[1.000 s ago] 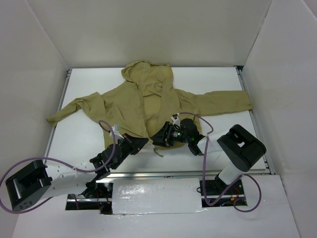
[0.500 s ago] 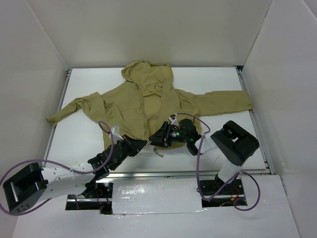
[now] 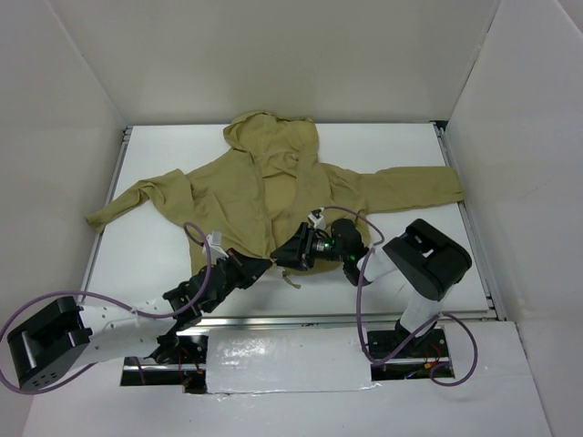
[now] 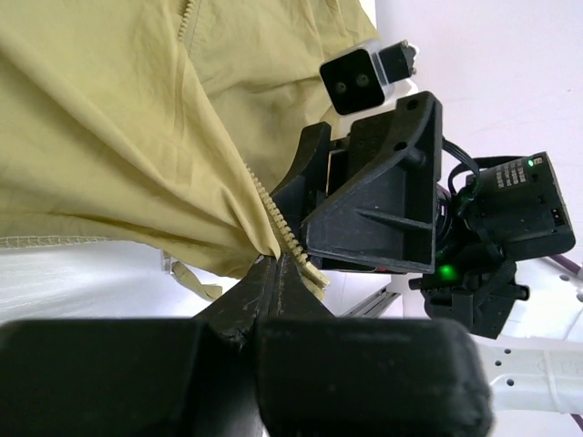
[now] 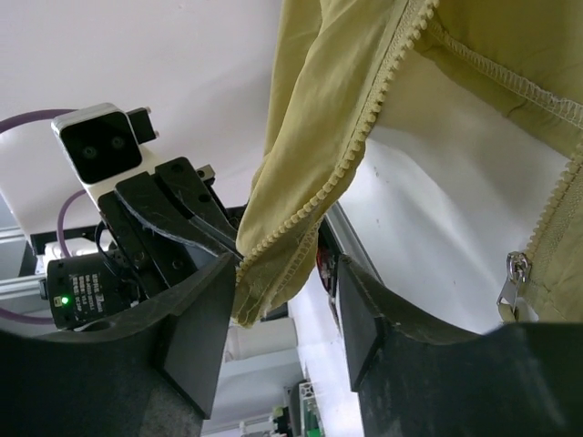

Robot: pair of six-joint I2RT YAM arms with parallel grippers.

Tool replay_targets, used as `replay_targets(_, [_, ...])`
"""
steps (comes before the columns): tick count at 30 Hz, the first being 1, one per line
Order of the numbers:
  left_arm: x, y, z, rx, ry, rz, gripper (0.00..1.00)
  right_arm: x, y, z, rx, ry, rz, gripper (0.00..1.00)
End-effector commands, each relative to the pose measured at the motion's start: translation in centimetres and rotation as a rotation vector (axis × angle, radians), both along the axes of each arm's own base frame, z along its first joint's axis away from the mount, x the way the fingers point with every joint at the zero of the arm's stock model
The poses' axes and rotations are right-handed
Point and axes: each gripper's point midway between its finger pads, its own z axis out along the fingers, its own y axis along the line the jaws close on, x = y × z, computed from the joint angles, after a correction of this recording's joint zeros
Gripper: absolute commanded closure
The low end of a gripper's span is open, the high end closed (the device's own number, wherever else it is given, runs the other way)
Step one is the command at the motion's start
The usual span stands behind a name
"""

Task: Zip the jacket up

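The khaki hooded jacket (image 3: 273, 187) lies spread on the white table, hood at the far side, its front open at the bottom hem. My left gripper (image 3: 261, 265) is shut on the lower end of one zipper edge (image 4: 273, 238) and lifts it a little; its tips (image 4: 276, 264) pinch the cloth. My right gripper (image 3: 286, 258) is open right beside it. That toothed zipper edge (image 5: 301, 223) hangs between its fingers (image 5: 205, 319) without being clamped. The metal zipper slider (image 5: 513, 271) lies on the other front edge, off to the right.
The jacket's sleeves reach out to the left (image 3: 118, 208) and right (image 3: 419, 187). The table's front rail (image 3: 301, 319) runs just in front of both grippers. White walls enclose the table. The two grippers are almost touching each other (image 4: 373, 196).
My right arm has shifted a little to the left, bringing its gripper closer to the left gripper. The left gripper still holds the hem at nearly the same place.
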Motion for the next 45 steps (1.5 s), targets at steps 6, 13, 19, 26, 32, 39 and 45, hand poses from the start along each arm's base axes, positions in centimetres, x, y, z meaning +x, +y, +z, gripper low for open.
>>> replay_targets(6, [-0.1, -0.8, 0.3, -0.021, -0.026, -0.032, 1.0, 0.1, 0.1, 1.2, 0.068, -0.039, 0.007, 0.51])
replay_targets(13, [-0.3, -0.6, 0.0, 0.002, -0.036, -0.043, 1.0, 0.8, -0.1, 0.8, 0.03, -0.035, -0.008, 0.5])
replay_targets(19, [-0.5, -0.7, 0.2, -0.002, -0.054, -0.055, 1.0, 0.8, 0.0, 0.3, 0.029, -0.042, -0.001, 0.77])
replay_targets(26, [-0.7, -1.5, 0.7, -0.001, -0.073, -0.102, 1.0, 1.0, 0.1, 1.2, 0.033, -0.125, 0.01, 1.0])
replay_targets(32, [-1.0, -1.4, -0.7, 0.039, -0.015, -0.107, 0.41, 0.5, -0.9, 2.6, 0.033, -0.303, -0.013, 1.0])
replay_targets(39, [-1.3, -1.5, -1.8, 0.062, -0.008, -0.125, 0.36, 0.2, -0.8, 3.6, 0.078, -0.322, 0.007, 1.0])
replay_targets(45, [-1.7, -2.0, 0.6, 0.001, -0.152, -0.178, 0.34, -0.8, -0.5, 4.2, 0.149, -0.302, 0.06, 1.0])
